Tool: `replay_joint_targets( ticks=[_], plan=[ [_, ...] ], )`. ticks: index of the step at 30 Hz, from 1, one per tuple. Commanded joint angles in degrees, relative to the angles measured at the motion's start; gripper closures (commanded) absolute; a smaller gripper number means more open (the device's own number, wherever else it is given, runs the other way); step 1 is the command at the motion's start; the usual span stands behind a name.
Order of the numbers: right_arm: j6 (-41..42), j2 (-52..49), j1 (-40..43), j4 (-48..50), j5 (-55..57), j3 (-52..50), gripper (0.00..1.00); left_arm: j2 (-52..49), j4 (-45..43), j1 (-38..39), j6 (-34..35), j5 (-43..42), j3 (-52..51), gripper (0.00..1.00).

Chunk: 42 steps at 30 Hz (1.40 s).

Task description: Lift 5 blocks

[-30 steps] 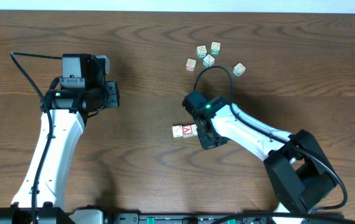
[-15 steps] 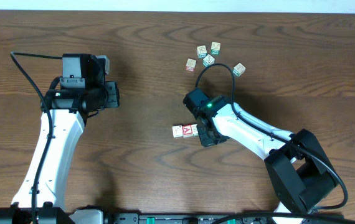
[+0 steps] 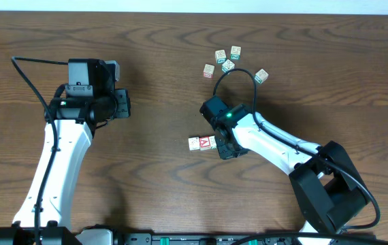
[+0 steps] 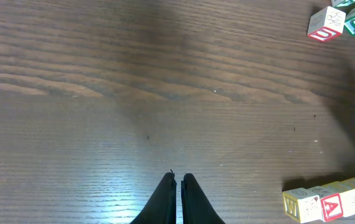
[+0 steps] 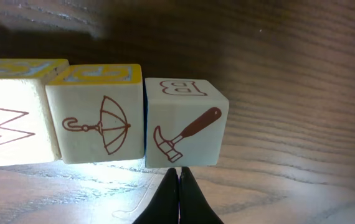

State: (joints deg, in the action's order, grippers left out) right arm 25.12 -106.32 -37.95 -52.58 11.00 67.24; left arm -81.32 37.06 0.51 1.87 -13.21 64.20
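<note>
On the worktop (image 3: 153, 41), all blocks (image 5: 187, 124) are lying unlifted, one row (image 3: 201, 143) just beside the right end effector (image 5: 179, 179), a cluster (image 3: 227, 65) farther off, while it and the left end effector (image 4: 177, 182) are each shut, empty.

Table (image 4: 103, 93): dark brown wood, pronounced grain, smooth, low sheen under the light. Blocks (image 5: 187, 127): pale wood, smooth matt faces with printed colour, fine grain visible close up. Arm shells (image 3: 56, 160): white, smooth, plastic-looking, slightly glossy. Left gripper (image 4: 178, 178) and right gripper (image 5: 179, 173): black, matt.
</note>
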Motion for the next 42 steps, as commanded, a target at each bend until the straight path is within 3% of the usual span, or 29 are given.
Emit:
replay_joint_targets(
  ticks=[1, 42],
  plan=[
    [-0.6, 1.0, 0.8, 0.4, 1.2, -0.3, 0.99, -0.3, 0.0, 0.1, -0.3, -0.3, -0.2, 0.93],
    [-1.2, 1.0, 2.0, 1.8, -0.6, -0.3, 0.99, -0.3, 0.0, 0.1, -0.7, -0.3, -0.2, 0.93]
  ],
)
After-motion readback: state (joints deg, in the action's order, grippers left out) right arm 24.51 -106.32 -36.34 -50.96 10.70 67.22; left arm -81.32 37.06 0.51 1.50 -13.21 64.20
